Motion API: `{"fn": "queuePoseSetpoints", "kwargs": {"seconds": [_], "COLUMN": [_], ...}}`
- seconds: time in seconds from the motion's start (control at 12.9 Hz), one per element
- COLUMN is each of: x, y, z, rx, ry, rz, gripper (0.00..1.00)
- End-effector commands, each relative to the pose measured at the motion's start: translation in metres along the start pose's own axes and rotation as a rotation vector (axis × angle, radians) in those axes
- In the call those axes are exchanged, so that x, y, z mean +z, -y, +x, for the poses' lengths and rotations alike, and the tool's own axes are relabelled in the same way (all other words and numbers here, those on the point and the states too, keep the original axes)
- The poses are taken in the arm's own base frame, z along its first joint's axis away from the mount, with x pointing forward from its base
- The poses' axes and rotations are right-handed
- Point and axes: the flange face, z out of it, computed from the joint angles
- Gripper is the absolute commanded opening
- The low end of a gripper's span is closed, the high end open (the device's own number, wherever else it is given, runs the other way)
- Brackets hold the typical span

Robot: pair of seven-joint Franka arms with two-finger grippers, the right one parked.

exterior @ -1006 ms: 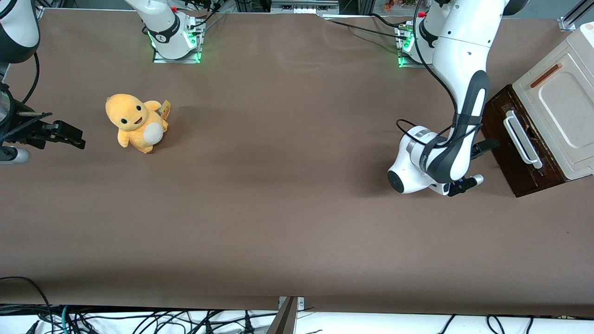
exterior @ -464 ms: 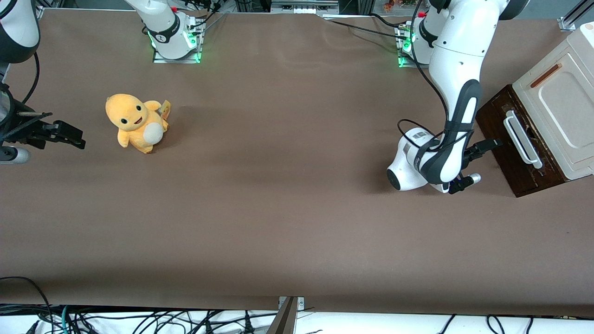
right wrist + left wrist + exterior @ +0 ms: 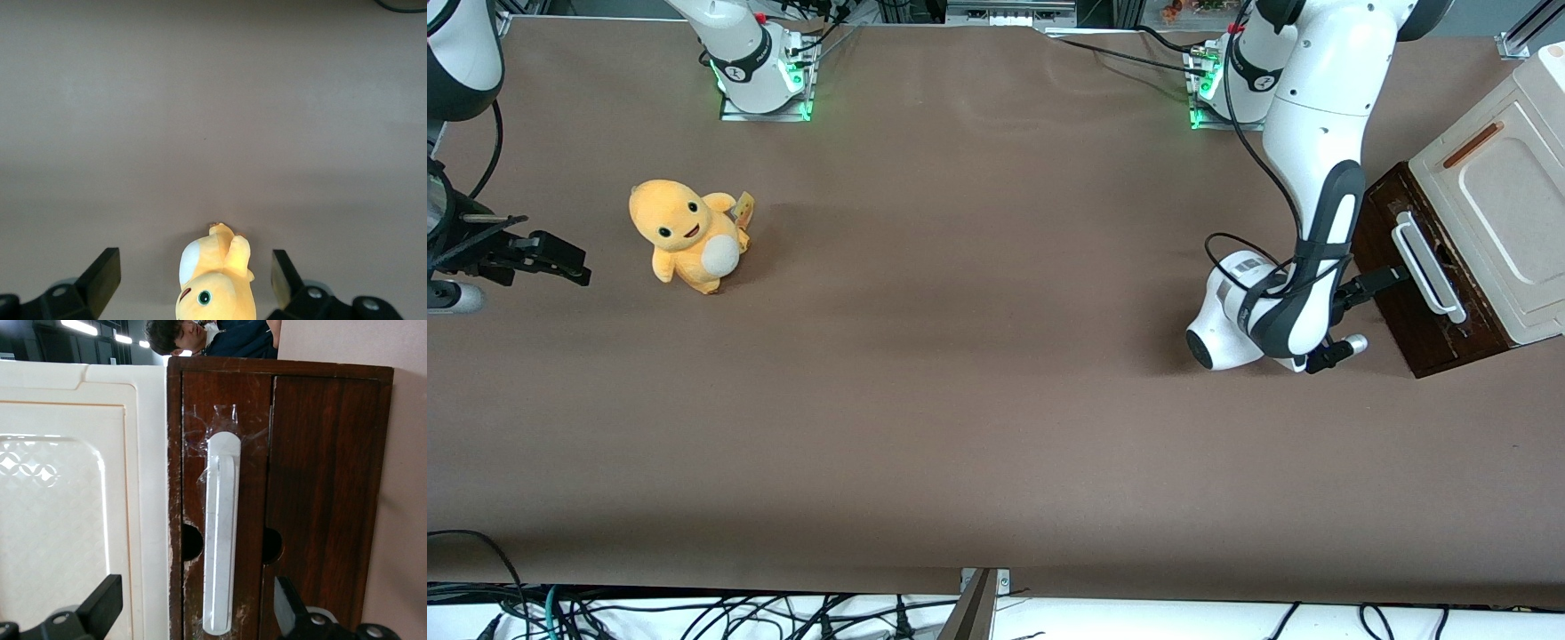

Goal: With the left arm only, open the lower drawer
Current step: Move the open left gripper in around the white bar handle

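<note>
A yellow plush toy (image 3: 687,234) sits on the brown desk (image 3: 960,400) toward the parked arm's end, well apart from the work. Toward the working arm's end, the left arm (image 3: 1307,178) bends down in front of a small cabinet (image 3: 1485,213), and its gripper (image 3: 197,617) hovers just in front of the lower drawer (image 3: 1414,293) without touching it. The jaws stand wide open and hold nothing; in the wrist view the two fingers (image 3: 100,603) straddle the white handle (image 3: 220,533), which runs across the dark wooden front. The drawer looks fully shut, its front flush with the wood beside it, so nothing of the task seems done: by my judgement the approach is nearly over, and closing on the handle and pulling the drawer out are both left. Clear tape covers one end of the handle. No brand, label or writing can be read on the cabinet.
</note>
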Motion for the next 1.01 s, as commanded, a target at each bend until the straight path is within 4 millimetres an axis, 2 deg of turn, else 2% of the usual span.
{"fn": "queuePoseSetpoints", "kwargs": {"seconds": [0.0,0.93], "x": [0.013,0.059], "y": [-0.007,-0.015], "z": [0.002,0.016], "rx": [-0.001,0.014], "ry": [-0.038,-0.044], "rz": [0.012,0.024], "gripper": [1.0,1.0]}}
